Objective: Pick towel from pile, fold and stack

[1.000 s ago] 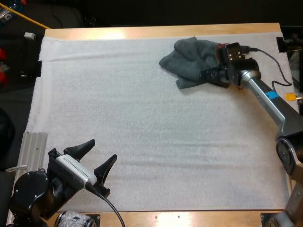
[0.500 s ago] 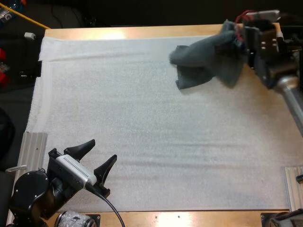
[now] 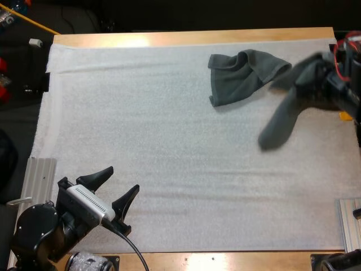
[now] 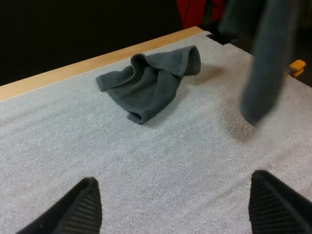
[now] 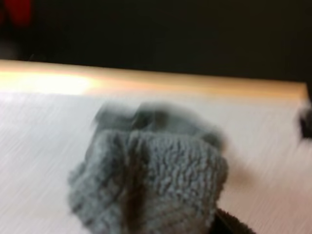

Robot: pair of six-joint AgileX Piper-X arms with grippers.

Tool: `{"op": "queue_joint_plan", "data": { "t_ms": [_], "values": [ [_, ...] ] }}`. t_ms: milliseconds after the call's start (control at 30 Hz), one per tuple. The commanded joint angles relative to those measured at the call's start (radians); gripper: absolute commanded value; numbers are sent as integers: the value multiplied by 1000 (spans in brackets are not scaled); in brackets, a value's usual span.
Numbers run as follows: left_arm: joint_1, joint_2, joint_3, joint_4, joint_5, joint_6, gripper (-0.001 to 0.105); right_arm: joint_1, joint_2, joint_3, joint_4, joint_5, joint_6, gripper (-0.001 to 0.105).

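A crumpled dark grey-green towel (image 3: 237, 76) lies on the white mat (image 3: 169, 141) near its far right side; in the left wrist view it (image 4: 148, 85) sits close to the wooden far edge. A second towel (image 3: 282, 121) hangs in the air to the right of it, blurred by motion, with my right gripper (image 3: 341, 84) shut on its upper end. Right in front of the right wrist camera that held towel (image 5: 146, 180) is bunched up. My left gripper (image 3: 121, 179) rests open at the mat's near left, its fingers (image 4: 80, 207) wide apart and far from both towels.
The wooden table edge (image 3: 192, 38) runs along the far side. A ribbed metal rail (image 3: 39, 175) lies off the mat at the near left, another (image 3: 350, 223) at the near right. Bare mat stretches between the left gripper and the towels.
My right gripper has lifted one towel off the pile and swung it right and nearer; the other towel still lies crumpled on the mat. The left arm has not moved.
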Motion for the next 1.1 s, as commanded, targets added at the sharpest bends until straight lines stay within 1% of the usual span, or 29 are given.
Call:
{"op": "queue_joint_plan", "data": {
  "t_ms": [0,67,100,167,200,233,300,367,400,467,500,567,767,833,933,1000,1067],
  "values": [
    [-4,-1,-6,-4,6,-9,61,2,-21,-9,51,-48,17,0],
    [-4,-1,-6,-4,6,-9,61,2,-56,-9,117,-143,79,0],
    [-4,-1,-6,-4,6,-9,61,2,-61,-9,127,-163,94,0],
    [-4,-1,-6,-4,6,-9,61,2,-77,-9,172,-266,148,0],
    [-4,-1,-6,-4,6,-9,61,2,-78,-9,181,-290,155,0],
    [-4,-1,-6,-4,6,-9,61,9,-78,-9,198,-336,175,0],
    [-4,-1,-6,-4,6,-9,61,30,-78,-9,215,-382,191,0],
    [-4,-1,-6,-4,6,-9,61,95,-78,-9,223,-411,194,0],
    [-4,-1,-6,-4,6,-9,61,119,-78,-9,222,-411,194,0],
    [-4,-1,-6,-4,6,-9,61,218,-78,-9,210,-411,194,0],
    [-4,-1,-6,-4,6,-9,61,245,-75,-9,207,-411,194,0],
    [-4,-1,-6,-4,6,-9,61,335,-67,-9,197,-411,214,0],
    [-4,-1,-6,-4,6,-9,61,531,-8,4,200,-411,232,0],
    [-4,-1,-6,-4,6,-9,61,558,24,24,197,-391,232,0],
    [-4,-1,-6,-4,6,-9,61,561,86,75,181,-311,232,0],
    [-4,-1,-6,-4,6,-9,61,558,137,111,142,-274,232,0],
    [-4,-1,-6,-4,6,-9,61,558,214,144,72,-192,232,0]
  ]
}}
